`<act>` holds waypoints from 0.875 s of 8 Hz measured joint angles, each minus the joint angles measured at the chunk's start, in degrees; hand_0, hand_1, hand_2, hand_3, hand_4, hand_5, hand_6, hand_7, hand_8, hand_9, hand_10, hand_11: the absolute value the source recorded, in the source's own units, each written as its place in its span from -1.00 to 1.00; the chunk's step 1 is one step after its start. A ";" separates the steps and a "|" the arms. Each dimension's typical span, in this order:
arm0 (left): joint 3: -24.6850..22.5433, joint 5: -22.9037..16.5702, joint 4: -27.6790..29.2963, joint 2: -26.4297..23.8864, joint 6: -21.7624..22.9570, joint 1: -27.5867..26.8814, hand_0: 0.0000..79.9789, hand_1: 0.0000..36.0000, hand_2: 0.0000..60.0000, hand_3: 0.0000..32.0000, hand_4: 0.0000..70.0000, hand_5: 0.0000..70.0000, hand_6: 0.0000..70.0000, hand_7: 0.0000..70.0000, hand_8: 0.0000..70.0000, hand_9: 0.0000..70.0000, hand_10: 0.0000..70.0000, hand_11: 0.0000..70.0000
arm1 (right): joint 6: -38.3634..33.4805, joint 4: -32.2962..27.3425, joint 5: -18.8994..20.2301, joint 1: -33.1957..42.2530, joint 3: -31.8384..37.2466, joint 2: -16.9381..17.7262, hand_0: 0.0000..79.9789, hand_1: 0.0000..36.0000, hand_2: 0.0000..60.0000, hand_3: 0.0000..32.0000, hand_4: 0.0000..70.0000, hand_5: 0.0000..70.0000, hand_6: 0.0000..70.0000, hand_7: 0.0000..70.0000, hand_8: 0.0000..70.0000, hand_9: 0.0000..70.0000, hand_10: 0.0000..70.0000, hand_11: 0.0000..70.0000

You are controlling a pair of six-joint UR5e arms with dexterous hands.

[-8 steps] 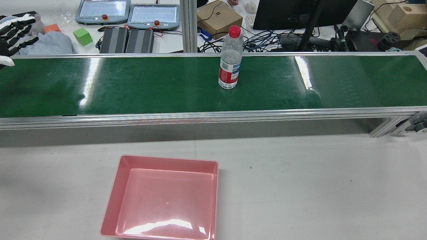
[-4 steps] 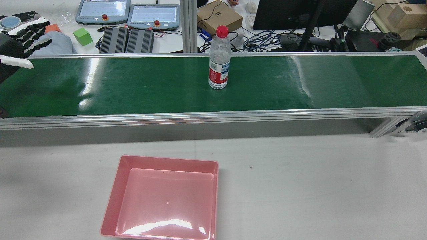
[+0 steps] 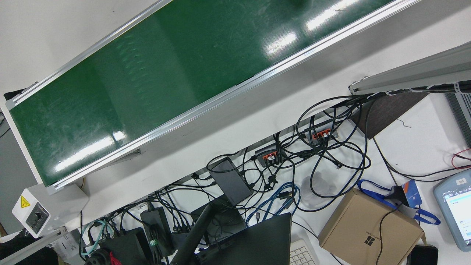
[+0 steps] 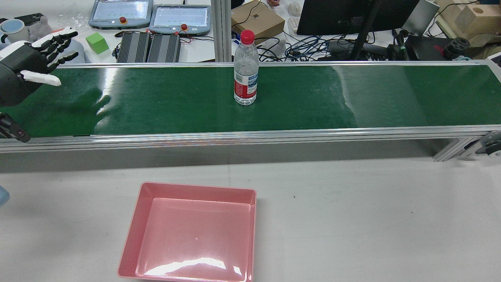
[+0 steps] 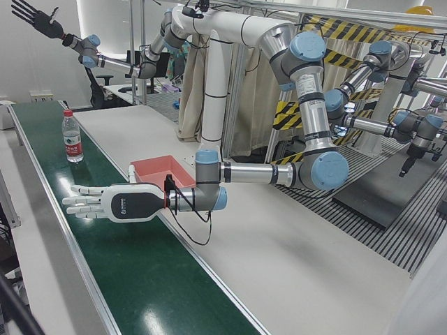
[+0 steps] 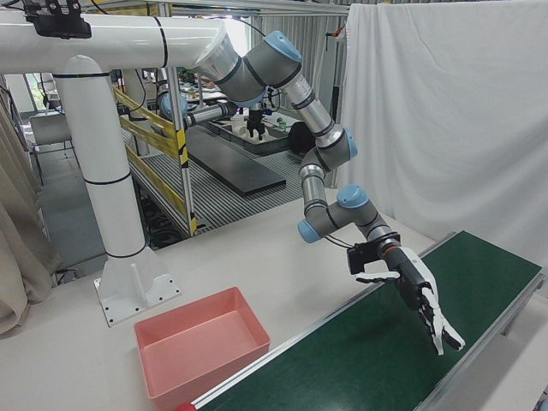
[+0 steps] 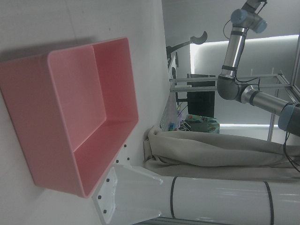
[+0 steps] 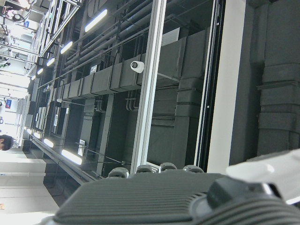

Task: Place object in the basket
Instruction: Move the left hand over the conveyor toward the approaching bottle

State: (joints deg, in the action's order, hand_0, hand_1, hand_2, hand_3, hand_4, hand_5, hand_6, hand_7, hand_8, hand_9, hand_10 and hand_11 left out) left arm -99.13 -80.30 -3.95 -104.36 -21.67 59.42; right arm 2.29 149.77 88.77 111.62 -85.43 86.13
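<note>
Left hand (image 4: 29, 64) fingers spread wide over green belt (image 4: 313, 98), empty, bottle (image 4: 245, 74) well apart

The left arm (image 5: 258, 173) reached out low and nearly level, its forearm horizontal; the left hand (image 4: 29, 64) was stretched flat at the end of it, holding nothing, its fingers (image 5: 78, 200) straight and slightly fanned, the thumb splayed to one side; in the right-front view the same hand sloped downward from the wrist; the right arm (image 5: 119, 61) was lifted high and extended away; the right hand (image 5: 31, 15) pointed upward, empty, its fingers spread wide.
</note>
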 measured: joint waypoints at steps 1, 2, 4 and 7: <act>-0.05 0.71 -0.72 -0.57 -0.04 -1.18 0.28 -0.31 -1.00 -0.94 -0.64 -0.54 -0.93 -0.95 -0.93 -0.99 -0.80 -0.67 | 0.00 0.00 0.00 0.00 0.00 0.00 -1.00 -1.00 -1.00 -1.00 -1.00 -1.00 -1.00 -1.00 -1.00 -1.00 -1.00 -1.00; -0.11 0.99 -1.16 -0.97 -0.05 -1.75 0.29 -0.31 -1.00 -0.94 -0.64 -0.54 -0.93 -0.95 -0.93 -0.99 -0.80 -0.67 | 0.00 0.00 0.00 0.00 0.00 0.00 -1.00 -1.00 -1.00 -1.00 -1.00 -1.00 -1.00 -1.00 -1.00 -1.00 -1.00 -1.00; -0.16 1.23 -1.92 -1.90 -0.11 -2.17 0.26 -0.35 -1.00 -0.98 -0.65 -0.51 -0.92 -0.95 -0.92 -0.98 -0.80 -0.67 | 0.00 0.00 0.00 -0.02 0.00 0.00 -1.00 -1.00 -1.00 -1.00 -1.00 -1.00 -1.00 -1.00 -1.00 -1.00 -1.00 -1.00; 0.03 1.41 -3.16 -3.99 -2.95 -2.23 0.27 -0.34 -1.00 -0.95 -0.67 -0.52 -0.93 -0.95 -0.93 -0.99 -0.81 -0.68 | 0.00 0.00 0.00 -0.01 0.00 0.00 -1.00 -1.00 -1.00 -1.00 -1.00 -1.00 -1.00 -1.00 -1.00 -1.00 -1.00 -1.00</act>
State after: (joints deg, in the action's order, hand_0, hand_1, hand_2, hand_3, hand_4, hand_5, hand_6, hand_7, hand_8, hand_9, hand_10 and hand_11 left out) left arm -99.10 -78.89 -7.11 -108.35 -24.62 57.19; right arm 2.29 149.76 88.77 111.61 -85.43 86.13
